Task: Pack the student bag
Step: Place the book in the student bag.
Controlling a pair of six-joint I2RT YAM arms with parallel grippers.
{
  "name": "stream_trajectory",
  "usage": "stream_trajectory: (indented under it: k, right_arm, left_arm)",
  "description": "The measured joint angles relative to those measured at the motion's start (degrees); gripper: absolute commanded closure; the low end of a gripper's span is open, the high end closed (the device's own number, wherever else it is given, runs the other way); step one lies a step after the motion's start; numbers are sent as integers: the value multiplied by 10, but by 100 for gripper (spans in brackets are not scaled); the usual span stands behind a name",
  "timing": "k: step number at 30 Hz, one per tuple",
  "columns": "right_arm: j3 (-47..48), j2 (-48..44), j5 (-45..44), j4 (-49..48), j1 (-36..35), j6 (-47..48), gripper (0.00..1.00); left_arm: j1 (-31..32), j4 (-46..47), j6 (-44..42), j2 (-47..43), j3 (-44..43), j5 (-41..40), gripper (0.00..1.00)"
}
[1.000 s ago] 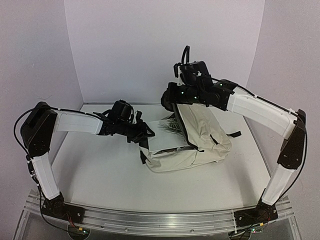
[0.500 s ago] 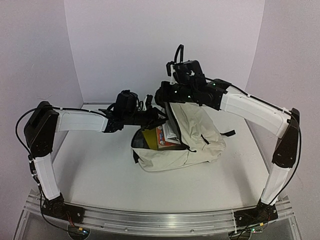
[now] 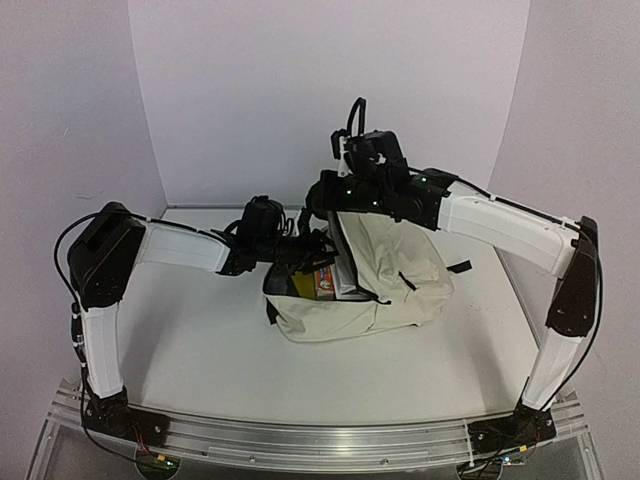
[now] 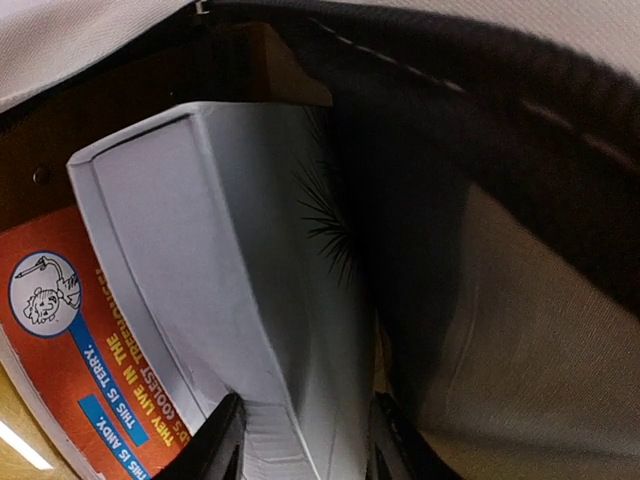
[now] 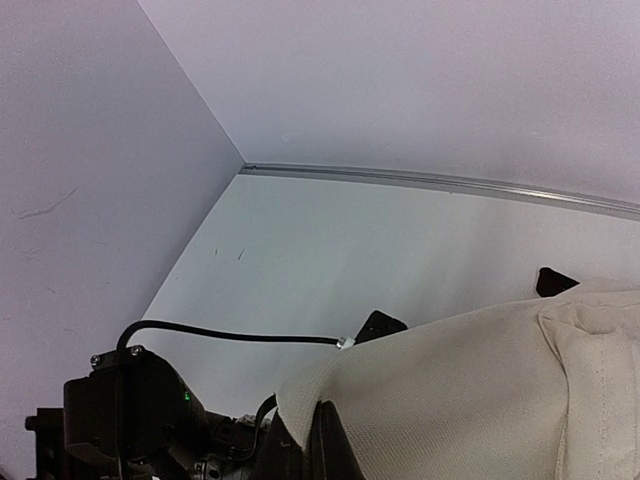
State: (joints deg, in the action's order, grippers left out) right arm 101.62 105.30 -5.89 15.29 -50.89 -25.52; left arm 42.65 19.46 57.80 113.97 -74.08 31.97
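Left arm reaches in from the left, wrist at the bag mouth. Left gripper (image 4: 303, 445) is inside the opening, jaws opening either side of a grey-white book (image 4: 200, 260) with a dark palm-leaf print, standing on edge. Just left of it, touching, is an orange book (image 4: 70, 370) with a cartoon face on the cover; a yellow item (image 3: 298, 285) is at the mouth's left edge.

Student bag (image 3: 390, 285) lies on its side mid-table (image 3: 200, 340), mouth facing left, dark lining visible.

Right gripper (image 3: 335, 200) sits above the mouth, the bag's upper flap pulled up to it. Its fingers are closed on cream fabric in the wrist view; the raised flap indicates a closed grip.
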Motion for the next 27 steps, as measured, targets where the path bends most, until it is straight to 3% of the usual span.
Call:
stream_trajectory:
  k: [4, 13, 18, 21, 22, 26, 27]
  right_arm:
    - [-17, -10, 14, -12, -1, 0, 100]
    - [-62, -20, 51, -47, -17, 8, 97]
    - [-77, -20, 38, -52, -50, 28, 79]
    - [-77, -19, 30, -60, -80, 38, 59]
    - [-77, -18, 29, -66, -94, 48, 48]
    - [-75, -14, 39, -85, -135, 61, 25]
    - [-75, -14, 41, -84, -144, 70, 23]
  left_arm:
    - [3, -33, -39, -30, 28, -19, 32]
    - [-29, -208, -125, -248, 124, -137, 25]
    - [-99, -244, -117, -322, 199, -169, 18]
    - [-126, -275, -113, -342, 223, -189, 16]
    - [-130, -289, -113, -347, 228, -193, 15]
    - [-134, -305, -113, -354, 229, -195, 10]
    - [-135, -305, -110, -354, 229, -189, 10]
